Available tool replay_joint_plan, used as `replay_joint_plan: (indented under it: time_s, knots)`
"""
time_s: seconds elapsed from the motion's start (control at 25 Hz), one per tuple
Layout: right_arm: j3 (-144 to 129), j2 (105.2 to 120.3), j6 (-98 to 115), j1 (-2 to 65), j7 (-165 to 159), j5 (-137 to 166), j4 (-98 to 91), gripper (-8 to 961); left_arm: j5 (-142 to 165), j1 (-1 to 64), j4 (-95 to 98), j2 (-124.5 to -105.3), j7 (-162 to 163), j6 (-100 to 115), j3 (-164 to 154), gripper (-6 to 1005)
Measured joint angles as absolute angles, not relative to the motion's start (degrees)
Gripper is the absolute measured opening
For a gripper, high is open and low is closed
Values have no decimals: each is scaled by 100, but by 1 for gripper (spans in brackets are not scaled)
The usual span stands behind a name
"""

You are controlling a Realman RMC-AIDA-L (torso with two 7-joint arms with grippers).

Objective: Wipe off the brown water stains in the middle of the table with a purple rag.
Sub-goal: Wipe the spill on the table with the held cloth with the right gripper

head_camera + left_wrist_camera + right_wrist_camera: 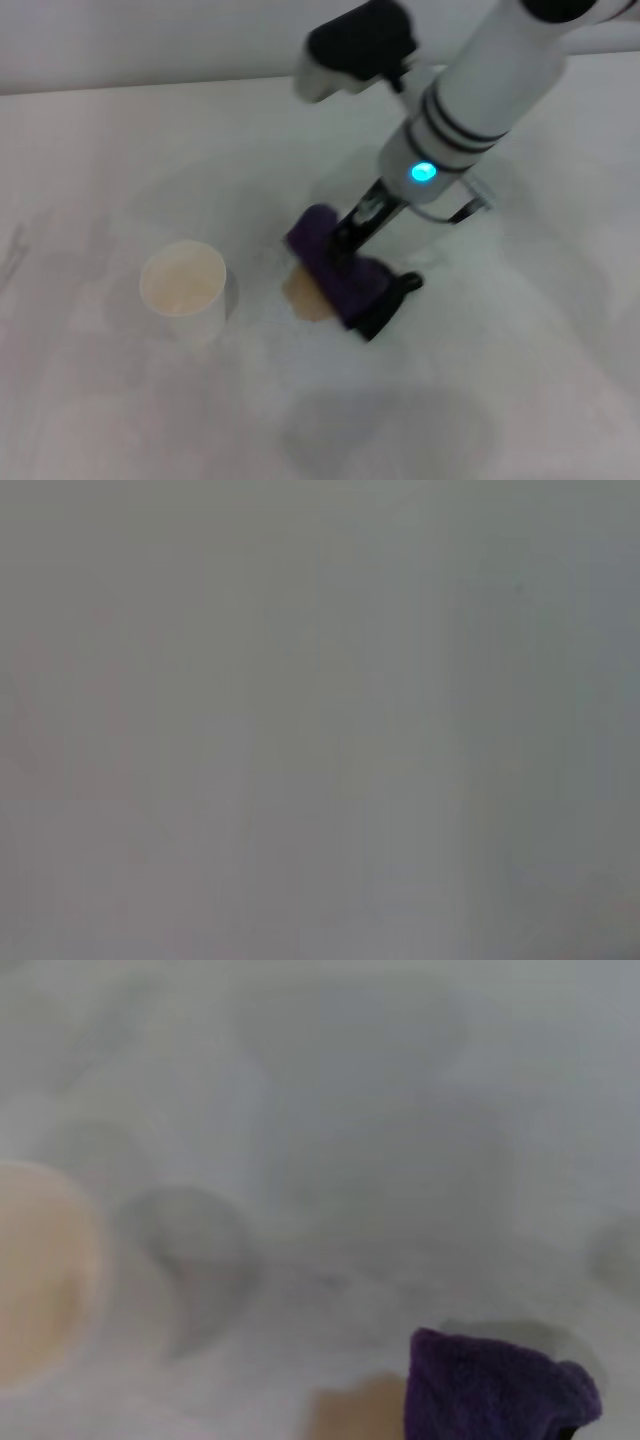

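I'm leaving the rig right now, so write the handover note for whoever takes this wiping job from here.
Right pincer: down on the table, shut on the purple rag, pressing it to the surface.
Left pincer: not in view; its wrist camera shows only blank grey.
Purple rag: lies against the right edge of the brown water stains, covering part of the patch.
White paper cup: stands upright to the left of the stain, apart from it, with pale brown liquid inside.
Done: rag picked up and brought to the stain.
Left: tan patch still shows beside the rag; wipe across it, avoiding the cup.
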State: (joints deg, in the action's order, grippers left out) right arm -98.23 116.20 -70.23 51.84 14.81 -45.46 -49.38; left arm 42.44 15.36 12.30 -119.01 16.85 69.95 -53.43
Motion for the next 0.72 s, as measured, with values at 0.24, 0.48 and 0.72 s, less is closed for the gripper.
replay_joint_plan:
  time_s: [0.24,0.48,0.72]
  knots:
    - [-10989,11619,-6587,5501,1341,-5534,-4839,112,4245,1604,1230,-11911,1687,6999,-5375,878]
    - [-11591,11619,-6302,5690,1291,-5985,-4647,110,4250,1638,1230,-11909,1688,7002,-5379,878]
    - [-11604,11610,-6260,5766,1051,-5619,-4515,115,4252,1638,1230,-11899,1687,7005,-5374,878]
